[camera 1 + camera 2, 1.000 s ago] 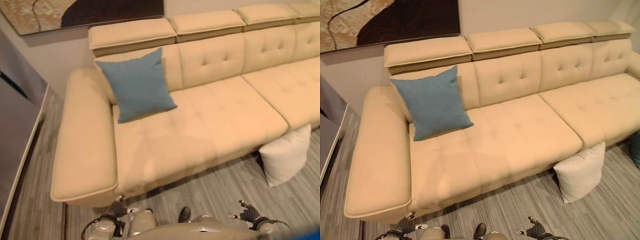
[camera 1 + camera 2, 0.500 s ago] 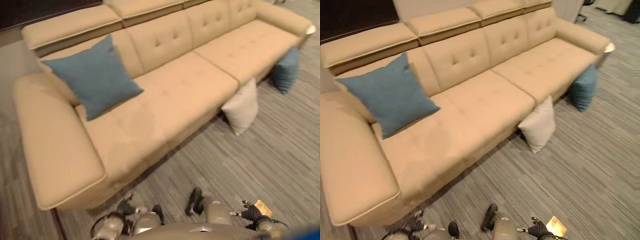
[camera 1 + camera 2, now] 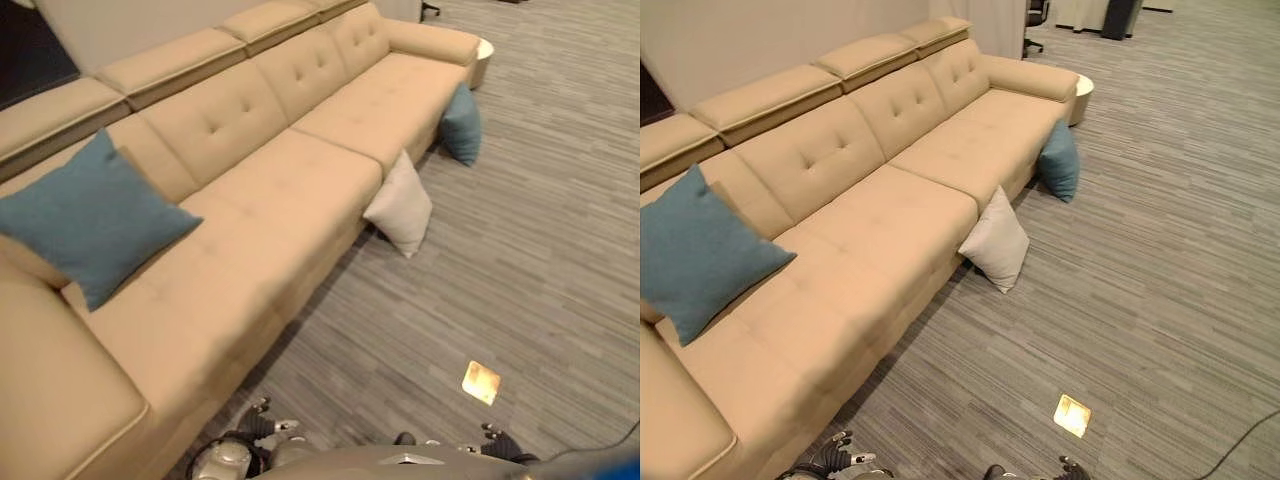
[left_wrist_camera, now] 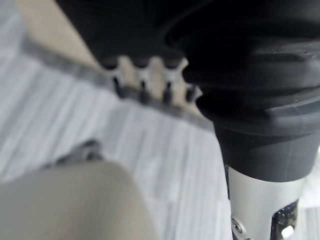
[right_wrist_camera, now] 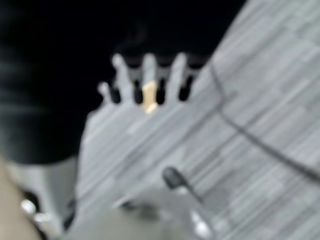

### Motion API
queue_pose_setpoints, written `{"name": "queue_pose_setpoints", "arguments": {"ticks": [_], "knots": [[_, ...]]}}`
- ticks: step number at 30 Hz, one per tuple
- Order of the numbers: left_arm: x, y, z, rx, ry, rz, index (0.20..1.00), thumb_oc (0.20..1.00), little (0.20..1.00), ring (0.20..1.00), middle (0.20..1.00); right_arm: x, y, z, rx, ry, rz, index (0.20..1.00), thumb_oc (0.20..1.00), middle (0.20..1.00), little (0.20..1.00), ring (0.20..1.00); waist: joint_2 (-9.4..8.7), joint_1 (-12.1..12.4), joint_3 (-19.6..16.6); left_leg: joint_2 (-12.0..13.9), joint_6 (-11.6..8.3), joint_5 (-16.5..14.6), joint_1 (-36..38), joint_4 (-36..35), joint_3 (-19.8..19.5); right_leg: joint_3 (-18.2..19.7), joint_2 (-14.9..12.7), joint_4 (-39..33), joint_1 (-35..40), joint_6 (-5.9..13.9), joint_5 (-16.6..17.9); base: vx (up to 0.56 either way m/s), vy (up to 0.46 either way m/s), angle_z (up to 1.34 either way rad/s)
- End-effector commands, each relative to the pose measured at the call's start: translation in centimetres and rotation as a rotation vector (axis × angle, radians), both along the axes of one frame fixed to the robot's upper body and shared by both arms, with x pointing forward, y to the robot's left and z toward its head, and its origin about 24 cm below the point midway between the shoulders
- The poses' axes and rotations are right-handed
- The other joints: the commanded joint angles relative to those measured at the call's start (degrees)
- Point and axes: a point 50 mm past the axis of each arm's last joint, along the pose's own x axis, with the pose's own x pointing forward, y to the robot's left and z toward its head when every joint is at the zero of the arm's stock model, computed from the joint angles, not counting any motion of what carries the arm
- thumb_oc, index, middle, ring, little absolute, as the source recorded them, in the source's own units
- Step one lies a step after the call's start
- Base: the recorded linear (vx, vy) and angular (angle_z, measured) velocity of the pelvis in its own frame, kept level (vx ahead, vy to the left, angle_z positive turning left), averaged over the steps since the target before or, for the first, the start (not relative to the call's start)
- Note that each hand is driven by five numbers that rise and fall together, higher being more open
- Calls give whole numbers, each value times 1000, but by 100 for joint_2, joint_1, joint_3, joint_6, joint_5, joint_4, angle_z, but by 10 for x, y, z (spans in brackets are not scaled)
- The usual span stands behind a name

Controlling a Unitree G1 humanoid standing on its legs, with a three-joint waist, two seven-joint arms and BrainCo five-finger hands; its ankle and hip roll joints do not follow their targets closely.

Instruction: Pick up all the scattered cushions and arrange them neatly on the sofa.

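Observation:
A long beige sofa (image 3: 260,190) runs from the near left to the far right. One blue cushion (image 3: 85,215) leans against its backrest at the near end. A white cushion (image 3: 400,205) stands on the floor, leaning on the sofa's front at mid length. A second blue cushion (image 3: 462,125) leans on the front near the far armrest. My left hand (image 4: 142,80) hangs low beside the sofa's near corner, fingers straight, holding nothing. My right hand (image 5: 145,75) hangs over the grey floor, fingers straight and empty.
Striped grey carpet (image 3: 540,230) spreads wide to the right of the sofa. A small brass floor plate (image 3: 481,382) lies close in front of me. A round white side table (image 3: 1080,95) stands past the far armrest, an office chair (image 3: 1037,15) beyond it.
The camera has swung to the right: the sofa's far end and the second blue cushion have come into view. The cushions have not moved. Both hands stay low and empty.

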Motion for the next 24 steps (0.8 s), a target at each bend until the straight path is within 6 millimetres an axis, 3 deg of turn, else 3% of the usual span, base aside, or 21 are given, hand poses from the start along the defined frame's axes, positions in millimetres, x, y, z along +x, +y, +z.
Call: {"name": "queue_pose_setpoints", "arguments": {"ticks": [1, 6, 12, 14, 15, 18, 19, 20, 24], "knots": [[18, -7, 5, -8, -68, -15, 1000, 1000, 1000, 1000, 1000, 30, 2, 5, 7, -86, -6, 1000, 1000, 1000, 1000, 1000, -281, 66, 292, -745, 144, -396, -155, -82, -294, 291, -187, -606, 466, 768, 436, 22, 8, -98], [22, -14, 6, -16, -77, -58, 1000, 1000, 1000, 1000, 1000, 25, 0, 4, -4, -68, -27, 1000, 1000, 1000, 1000, 1000, -254, -11, 271, -799, 223, -443, -41, -218, -59, 522, -255, -532, 319, 826, 528, 44, 68, -38], [31, -12, 9, -8, -99, -67, 1000, 1000, 1000, 1000, 1000, 29, 6, 3, 24, -83, -57, 1000, 1000, 1000, 1000, 1000, -214, -57, 399, -927, 429, -566, 153, -339, 181, 596, -440, 108, 55, 913, 478, 46, 112, -36], [33, -7, 11, 8, -106, -59, 1000, 1000, 1000, 1000, 1000, 36, 11, 3, 32, -102, -37, 1000, 1000, 1000, 1000, 1000, -191, -1, 446, -908, 464, -583, 281, -454, 337, 163, -608, 514, -119, 960, 535, 37, 33, -26], [33, -7, 11, 8, -106, -59, 1000, 1000, 1000, 1000, 1000, 36, 11, 3, 32, -102, -37, 1000, 1000, 1000, 1000, 1000, -191, -1, 446, -909, 464, -582, 282, -455, 337, 163, -609, 515, -120, 960, 534, 19, 4, -39], [36, -2, 12, 14, -113, -40, 1000, 1000, 1000, 1000, 1000, 39, 16, 3, 43, -113, -20, 1000, 1000, 1000, 1000, 1000, -176, 83, 435, -852, 389, -692, 474, -541, 486, -573, -753, 612, -135, 1000, 543, 80, -30, -35], [36, -2, 12, 14, -112, -40, 1000, 1000, 1000, 1000, 1000, 39, 17, 3, 43, -113, -20, 1000, 1000, 1000, 1000, 1000, -172, 75, 437, -846, 385, -697, 480, -543, 478, -585, -750, 617, -127, 1002, 535, 83, -178, -22], [37, 0, 13, 17, -112, -45, 1000, 1000, 1000, 1000, 1000, 38, 19, 3, 51, -107, -17, 1000, 1000, 1000, 1000, 1000, -233, 51, 439, -821, 365, -676, 378, -346, 543, -843, -720, 373, -111, 851, 528, 30, -232, -14], [34, -4, 10, 4, -99, -40, 1000, 1000, 1000, 1000, 1000, 34, 16, 2, 44, -95, -17, 1000, 1000, 1000, 1000, 1000, -262, -17, 380, -720, 242, -691, 241, 88, 478, -559, -472, 82, 64, 706, 358, 59, -204, -3]]}}
